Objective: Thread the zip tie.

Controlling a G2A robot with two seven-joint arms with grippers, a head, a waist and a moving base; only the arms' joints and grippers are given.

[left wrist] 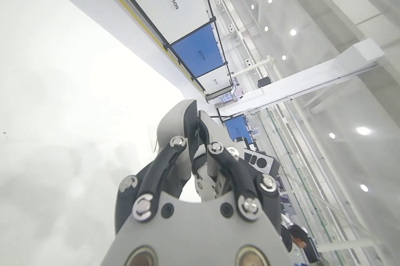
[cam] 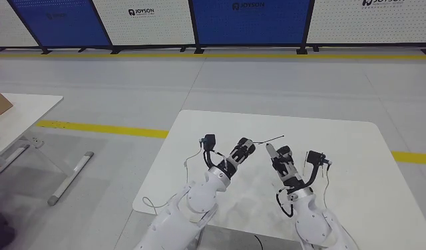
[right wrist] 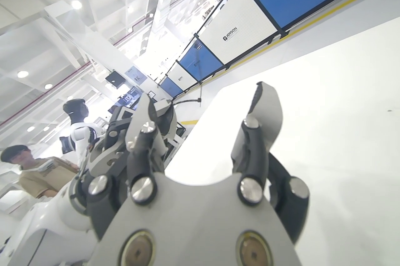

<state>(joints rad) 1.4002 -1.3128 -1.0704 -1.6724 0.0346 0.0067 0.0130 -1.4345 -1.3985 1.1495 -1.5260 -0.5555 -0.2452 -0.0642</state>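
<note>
A thin black zip tie sticks out from my left gripper above the white table. In the left wrist view that gripper is shut, with a dark strip pinched between its pads. In the right wrist view the zip tie runs out from the left gripper, and its thin tail bends upward. My right gripper is open with nothing between its fingers, a short way from the tie. In the top view the right gripper sits just beside the tie's free end.
The table's far edge lies just beyond both grippers. The table surface spreads out to the right. A second white table stands off to the left, and blue and white panels line the back across the floor.
</note>
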